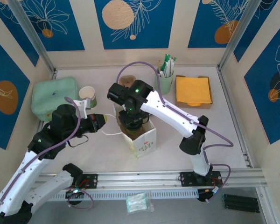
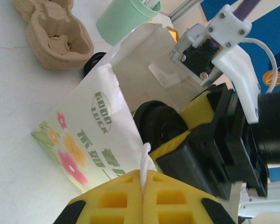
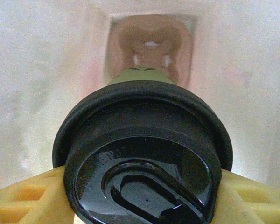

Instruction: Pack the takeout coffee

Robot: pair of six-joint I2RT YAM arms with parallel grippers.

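Table [image 1: 214, 140]: white top, with both arms working at its centre.

Tray [image 1: 55, 95]: pale green, far left, well apart from the bag.

Napkins [image 1: 193, 89]: orange stack in a box, far right.

Bag [image 1: 147, 142]: white paper, upright and open at the top, at table centre. The left wrist view shows its printed side [image 2: 88, 135].

Carrier [image 2: 56, 37]: brown pulp, lying behind the bag.

Right gripper [image 1: 132, 122]: lowered into the bag's mouth. In its own camera the gripper [image 3: 142, 200] has yellow fingers [image 3: 28, 200] on either side of the coffee [image 3: 144, 154], pressed against the rim of the black lid and gripping it. The cup hangs lid-up between them, with the bag's walls all round it and the bag's floor beyond. The cup base does not touch that floor.

Coffee, left wrist view [image 2: 156, 120]: its lid sits inside the bag's mouth, below the rim.

Open cup [image 1: 87, 95]: lidless, beside the tray.

Left gripper [image 1: 101, 122]: just left of the bag, fingers [image 2: 112, 200] fully closed and pinching the bag's white handle [image 2: 144, 161].
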